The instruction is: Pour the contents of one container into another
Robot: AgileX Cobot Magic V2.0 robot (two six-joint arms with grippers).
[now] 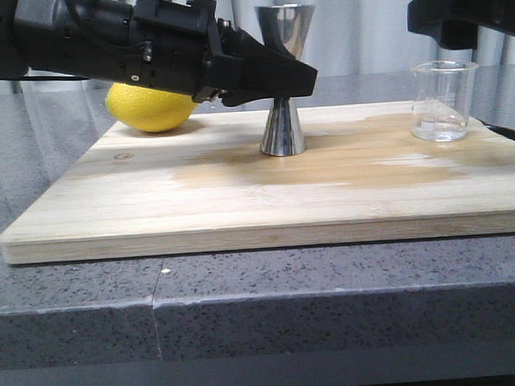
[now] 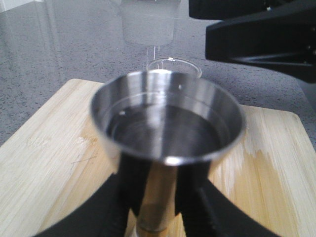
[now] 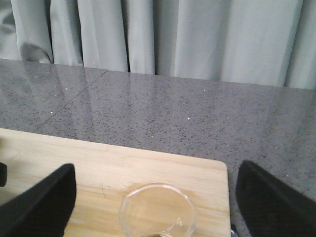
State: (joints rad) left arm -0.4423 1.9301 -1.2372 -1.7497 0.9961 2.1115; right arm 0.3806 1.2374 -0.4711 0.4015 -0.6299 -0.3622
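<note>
Beaker: upright, below right end effector's spread fingers, ungrasped.
Jigger: I judge left end effector clamps its waist.
Risk: a careless tilt spills.

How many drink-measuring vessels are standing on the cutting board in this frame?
2. The steel jigger stands mid-board, the left gripper at its waist. The glass beaker stands near the board's right end, below the right gripper. The left arm may hide others.
</note>
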